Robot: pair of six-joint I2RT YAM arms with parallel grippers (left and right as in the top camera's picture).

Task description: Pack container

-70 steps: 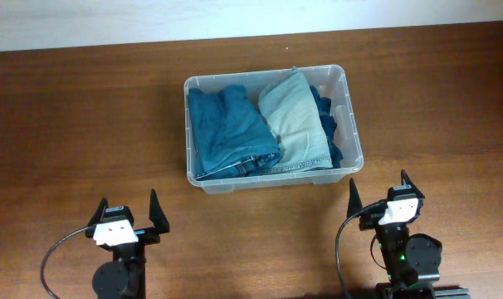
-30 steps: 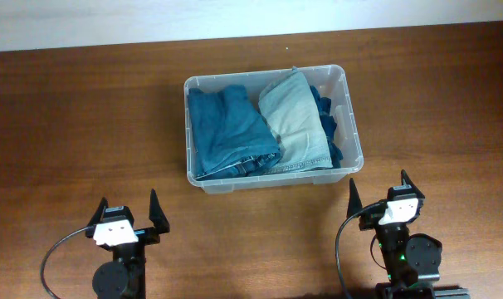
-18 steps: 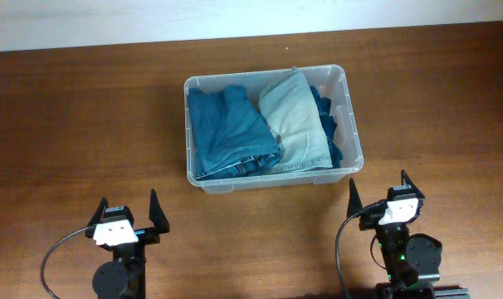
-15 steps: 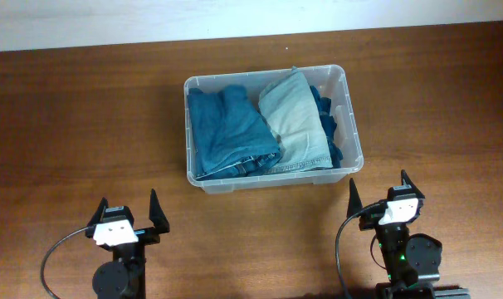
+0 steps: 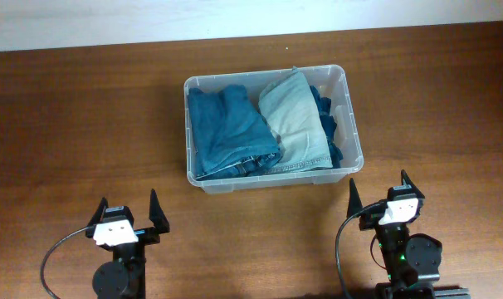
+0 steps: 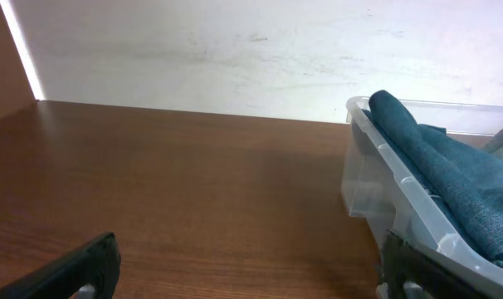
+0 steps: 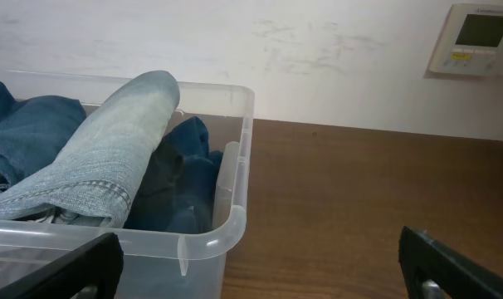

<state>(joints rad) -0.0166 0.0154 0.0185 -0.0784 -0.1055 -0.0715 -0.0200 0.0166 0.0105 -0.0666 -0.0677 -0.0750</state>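
The clear plastic container (image 5: 349,108) stands at the middle of the wooden table. It holds folded dark blue jeans (image 5: 227,129) on the left, light blue jeans (image 5: 295,124) in the middle and a dark garment (image 5: 326,116) at the right wall. My left gripper (image 5: 127,212) is open and empty near the front edge, left of the container. My right gripper (image 5: 378,193) is open and empty just in front of the container's right corner (image 7: 235,208). The container's left wall shows in the left wrist view (image 6: 384,178).
A white wall (image 6: 235,50) runs behind the table. A wall thermostat (image 7: 476,37) shows in the right wrist view. Bare wood (image 5: 85,116) lies to the left of the container and bare wood (image 5: 442,108) to its right.
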